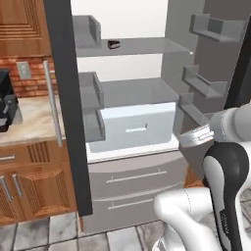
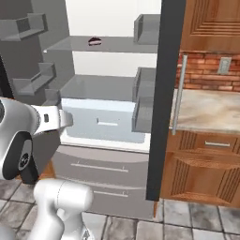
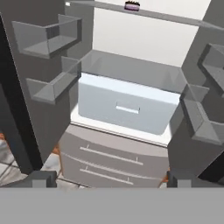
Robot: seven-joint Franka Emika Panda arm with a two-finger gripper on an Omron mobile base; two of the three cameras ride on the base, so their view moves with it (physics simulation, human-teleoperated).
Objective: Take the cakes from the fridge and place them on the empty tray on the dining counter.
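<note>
The fridge [image 1: 132,93] stands in front of me with both doors swung wide, its shelves [image 3: 131,70] in plain sight. One small dark cake slice [image 1: 113,44] [image 2: 95,41] [image 3: 131,5] lies on the top shelf, towards the back. The second slice, the tray and the dining counter are out of view. My gripper [image 3: 111,180] is open, its fingertips [image 3: 41,178] far apart with nothing between them. It hangs in front of the fridge at about the height of the white crisper drawer, well below and short of the slice.
A white crisper drawer [image 1: 137,125] [image 3: 127,107] fills the bottom of the fridge compartment, with two grey freezer drawers [image 1: 135,184] below it. Door bins [image 1: 208,24] [image 2: 30,26] jut in on both sides. A wall-cabinet counter [image 2: 211,110] flanks the open door's dark edge [image 1: 68,98].
</note>
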